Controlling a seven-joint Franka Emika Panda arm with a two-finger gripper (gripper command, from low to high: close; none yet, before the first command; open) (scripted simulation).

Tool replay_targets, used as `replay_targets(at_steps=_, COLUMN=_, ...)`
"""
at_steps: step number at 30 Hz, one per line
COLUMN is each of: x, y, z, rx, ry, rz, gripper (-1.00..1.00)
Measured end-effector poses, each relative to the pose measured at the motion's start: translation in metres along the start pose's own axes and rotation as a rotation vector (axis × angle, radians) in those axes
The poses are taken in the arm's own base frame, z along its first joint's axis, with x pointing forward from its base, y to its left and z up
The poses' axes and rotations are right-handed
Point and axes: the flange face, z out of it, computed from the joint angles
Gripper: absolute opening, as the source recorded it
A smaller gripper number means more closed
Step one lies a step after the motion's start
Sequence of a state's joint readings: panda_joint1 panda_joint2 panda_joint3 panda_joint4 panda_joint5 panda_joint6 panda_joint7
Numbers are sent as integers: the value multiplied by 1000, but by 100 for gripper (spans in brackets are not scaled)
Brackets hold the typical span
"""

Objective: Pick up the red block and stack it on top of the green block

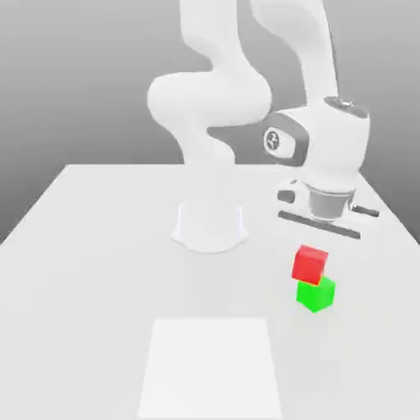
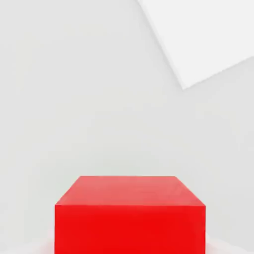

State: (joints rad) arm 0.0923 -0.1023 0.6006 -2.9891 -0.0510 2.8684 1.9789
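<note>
Red block (image 1: 310, 263) sits on top of the green block (image 1: 316, 294) — slightly offset and turned, on the desk (image 1: 98, 262) at the exterior view's right. Gripper (image 1: 320, 225) hangs just above the stack; jaws closed down, though whether they grip the red block cannot be told. White square patch (image 1: 212, 365) lies nearby.

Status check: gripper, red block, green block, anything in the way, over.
Gripper shut, above the stack. Red block sits atop green block, slightly skewed. White table around them; flat white square patch off to the exterior view's left, not in the way.
</note>
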Motion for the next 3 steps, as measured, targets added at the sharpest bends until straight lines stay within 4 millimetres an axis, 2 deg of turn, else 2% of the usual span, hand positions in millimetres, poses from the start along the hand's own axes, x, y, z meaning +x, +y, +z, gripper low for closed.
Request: replay_targets(at_steps=3, x=-2, y=1, z=6, rx=-2, ry=-14, rz=-2, gripper=-100)
